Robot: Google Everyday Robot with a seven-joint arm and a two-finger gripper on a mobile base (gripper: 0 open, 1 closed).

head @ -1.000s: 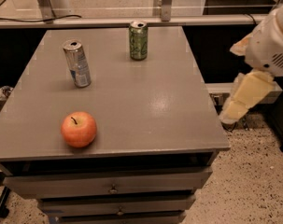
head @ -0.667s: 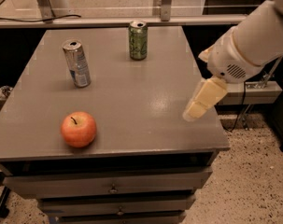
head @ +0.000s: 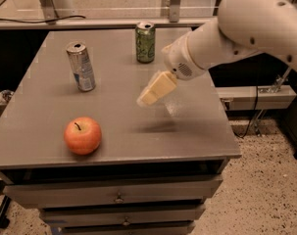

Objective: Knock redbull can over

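Note:
The redbull can (head: 81, 66), slim and silver with blue patches, stands upright at the back left of the grey table (head: 40, 106). My gripper (head: 149, 97), cream-coloured, hangs above the table's middle right on the white arm (head: 236, 28). It is to the right of the redbull can, well apart from it, and holds nothing.
A wider green can (head: 145, 42) stands upright at the back centre, just behind the gripper. A red-orange apple (head: 83, 135) sits near the front left edge. Drawers lie under the tabletop. A rail runs behind the table.
The arm has swung in from the right side, and the gripper has moved left over the table toward its middle. The cans and apple have not moved.

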